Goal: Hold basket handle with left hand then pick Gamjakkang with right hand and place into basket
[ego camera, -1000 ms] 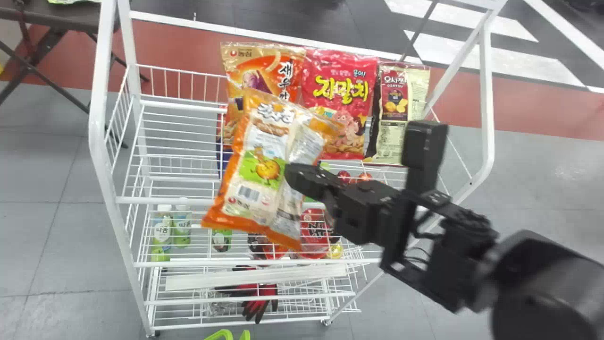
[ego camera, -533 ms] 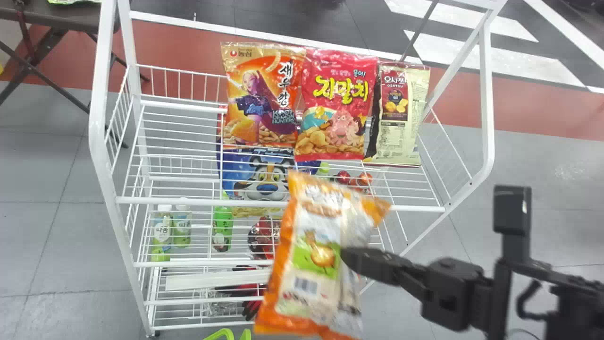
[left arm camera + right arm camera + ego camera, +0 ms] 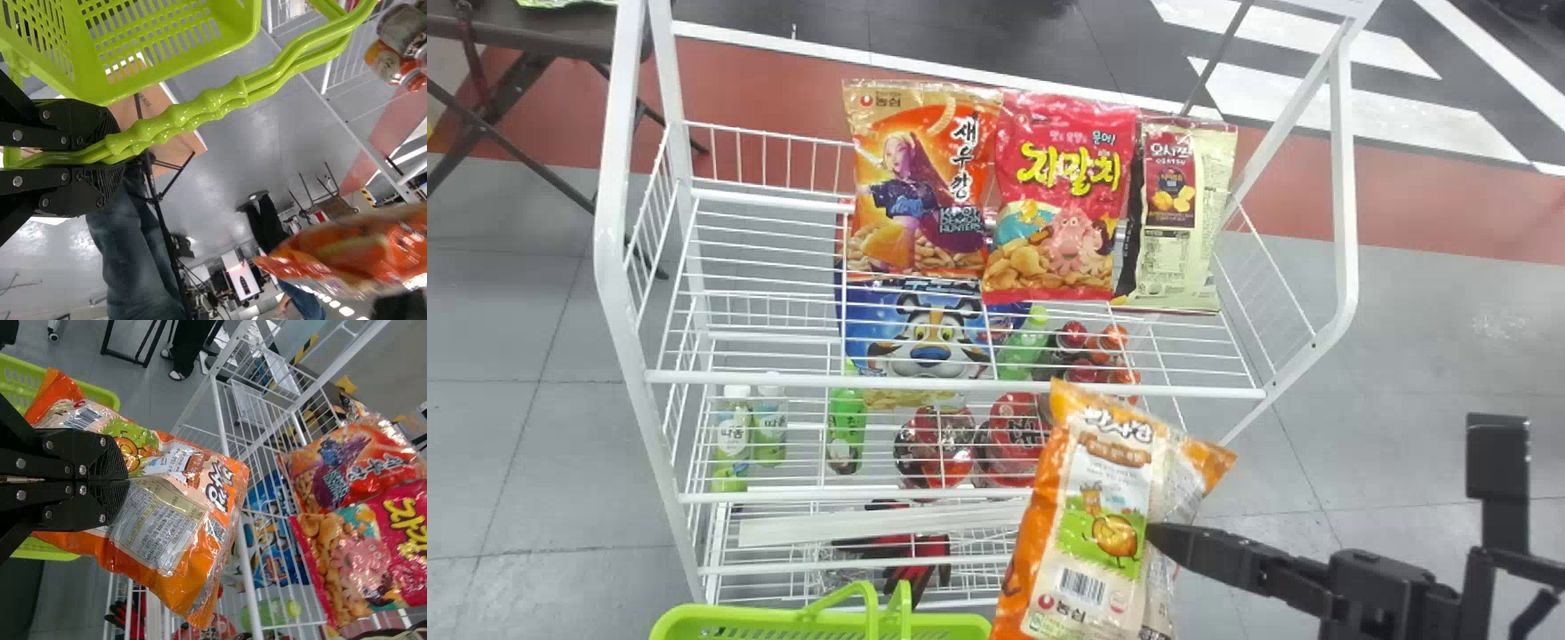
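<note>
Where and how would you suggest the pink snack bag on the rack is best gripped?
Probably by its top edge, from above, pinching front to back: that seal looks thin and flat, while the orange bag and cream bag closely flank its sides.

"자갈치" fronts the red bag (image 3: 1060, 196); "새우깡," the orange bag (image 3: 916, 191) to its left; "오사쯔," the cream bag (image 3: 1178, 222) to its right; "농심" and, apparently, "감자깡," the tilted bag (image 3: 1094, 524) below it.

Three snack bags (image 3: 1060, 196) lie side by side on a white rack (image 3: 738, 379), bottles (image 3: 733, 436) (two white-capped) below.
</note>
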You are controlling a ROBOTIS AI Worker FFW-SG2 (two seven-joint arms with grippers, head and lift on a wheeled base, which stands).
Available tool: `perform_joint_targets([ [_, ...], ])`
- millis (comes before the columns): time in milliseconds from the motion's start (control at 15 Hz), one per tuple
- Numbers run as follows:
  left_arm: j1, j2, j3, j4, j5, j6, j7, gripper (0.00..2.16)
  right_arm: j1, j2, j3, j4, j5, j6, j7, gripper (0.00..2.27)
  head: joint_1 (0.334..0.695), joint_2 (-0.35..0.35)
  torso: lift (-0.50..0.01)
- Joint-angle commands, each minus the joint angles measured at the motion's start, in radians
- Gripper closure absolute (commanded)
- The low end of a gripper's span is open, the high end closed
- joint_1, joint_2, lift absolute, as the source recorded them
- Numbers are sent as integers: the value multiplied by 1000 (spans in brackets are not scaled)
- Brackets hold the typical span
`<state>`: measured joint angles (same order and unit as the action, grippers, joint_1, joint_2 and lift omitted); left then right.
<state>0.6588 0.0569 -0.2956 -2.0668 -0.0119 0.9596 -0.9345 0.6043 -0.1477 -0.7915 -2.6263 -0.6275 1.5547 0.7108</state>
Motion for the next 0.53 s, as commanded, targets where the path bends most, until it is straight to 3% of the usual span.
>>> perform_joint_targets([
  [0,4,1,7,-15,7,-3,-3,2138,22,-6,64,29,106,17,16,2246,695,-350,-19],
  [467,19,5,16,-50,15,-6,-7,2138,41,-53,380,216,388,17,-4,2246,695,-350,-19],
])
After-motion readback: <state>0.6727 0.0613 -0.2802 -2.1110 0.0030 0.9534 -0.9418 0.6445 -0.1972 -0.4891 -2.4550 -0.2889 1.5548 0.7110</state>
